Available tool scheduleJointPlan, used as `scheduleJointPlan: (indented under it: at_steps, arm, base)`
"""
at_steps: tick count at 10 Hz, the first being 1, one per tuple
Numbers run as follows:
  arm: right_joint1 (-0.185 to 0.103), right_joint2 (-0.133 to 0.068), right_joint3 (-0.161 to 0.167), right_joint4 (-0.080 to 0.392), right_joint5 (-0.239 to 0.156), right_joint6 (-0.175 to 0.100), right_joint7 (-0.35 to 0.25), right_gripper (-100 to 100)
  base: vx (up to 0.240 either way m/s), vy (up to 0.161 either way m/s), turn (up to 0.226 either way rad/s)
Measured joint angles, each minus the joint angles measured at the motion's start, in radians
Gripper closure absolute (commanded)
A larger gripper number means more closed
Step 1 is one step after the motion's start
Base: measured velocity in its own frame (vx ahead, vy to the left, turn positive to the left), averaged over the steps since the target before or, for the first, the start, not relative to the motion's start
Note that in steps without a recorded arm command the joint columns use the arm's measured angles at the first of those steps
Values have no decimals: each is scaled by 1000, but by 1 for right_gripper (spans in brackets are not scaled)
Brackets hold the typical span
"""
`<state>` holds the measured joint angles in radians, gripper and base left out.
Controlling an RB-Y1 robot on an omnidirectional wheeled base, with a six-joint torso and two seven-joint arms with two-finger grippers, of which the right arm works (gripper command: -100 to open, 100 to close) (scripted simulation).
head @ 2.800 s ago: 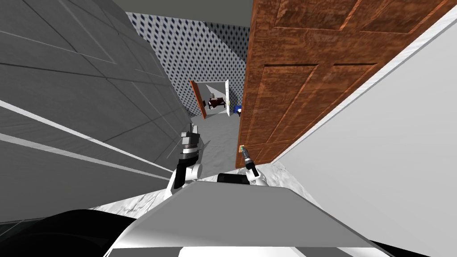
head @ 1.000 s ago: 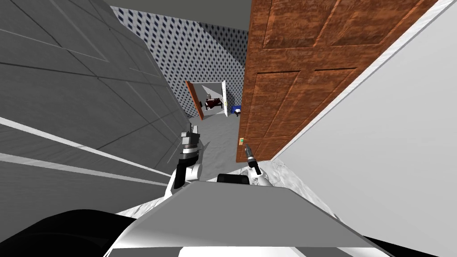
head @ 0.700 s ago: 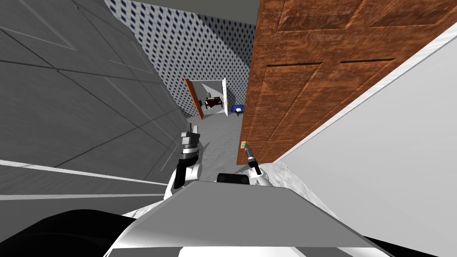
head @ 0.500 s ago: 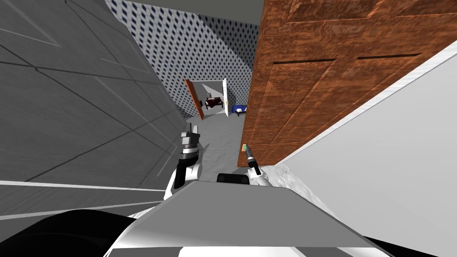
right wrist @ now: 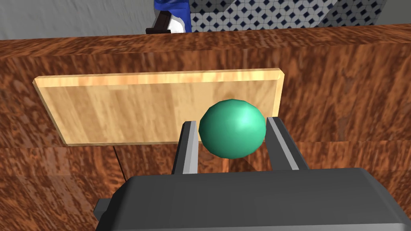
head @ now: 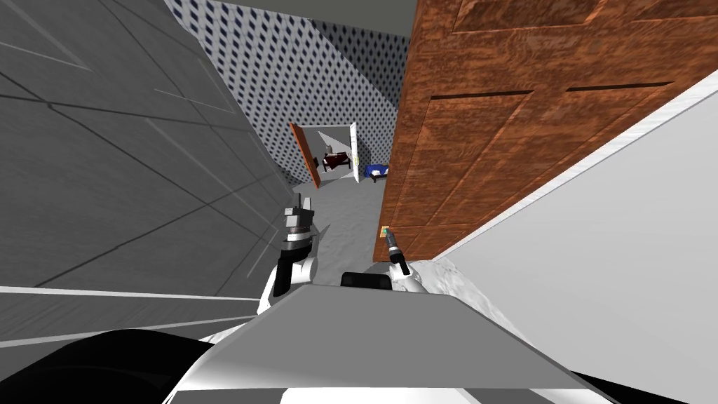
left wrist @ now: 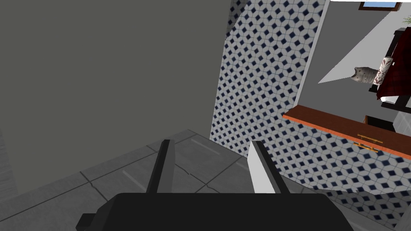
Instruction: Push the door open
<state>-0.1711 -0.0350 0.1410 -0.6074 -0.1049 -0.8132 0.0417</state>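
Observation:
A tall brown wooden door stands ajar on my right, its free edge facing me. In the right wrist view a round green knob sits on a light wooden plate fixed to the door. My right gripper is shut on that knob, one finger pressing each side. The head view shows the same gripper low at the door's edge. My left gripper is held out ahead on the left, apart from the door. Its fingers stand open with nothing between them.
A grey panelled wall runs close along my left and a plain white wall along my right. Grey floor leads ahead to a patterned tile wall with a small open doorway.
My base has moved forward and turned, so the grey wall has slid past. The door has swung a little further away, showing more of the far room. My right gripper has stayed on the knob.

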Motion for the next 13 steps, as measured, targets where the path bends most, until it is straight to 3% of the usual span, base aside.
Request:
scheduleJointPlan:
  at_steps: [3, 5, 7, 8, 9, 11, 12, 13]
  arm:
    - [11, -3, -1, -3, -1, 3, 0, 100]
    - [-6, -5, -16, 37, -9, -13, 7, 100]
    - [-10, -11, -25, 32, -14, -10, 9, 100]
    - [3, -15, -27, 3, -15, 2, 11, 100]
    - [-14, -20, -37, 33, -21, -8, 11, 100]
    - [10, -39, -56, -10, -31, 15, 12, 100]
    - [-9, -42, -72, 23, -40, 0, 18, 100]
    - [4, -48, -85, -6, -46, 7, 24, -100]
  base:
    - [75, 38, -26]
    - [135, 44, -19]
    - [132, 43, -17]
    - [174, 66, -38]
    - [203, 81, -54]
    - [214, 67, -109]
    - [190, 73, -63]
    - [-38, 93, -76]
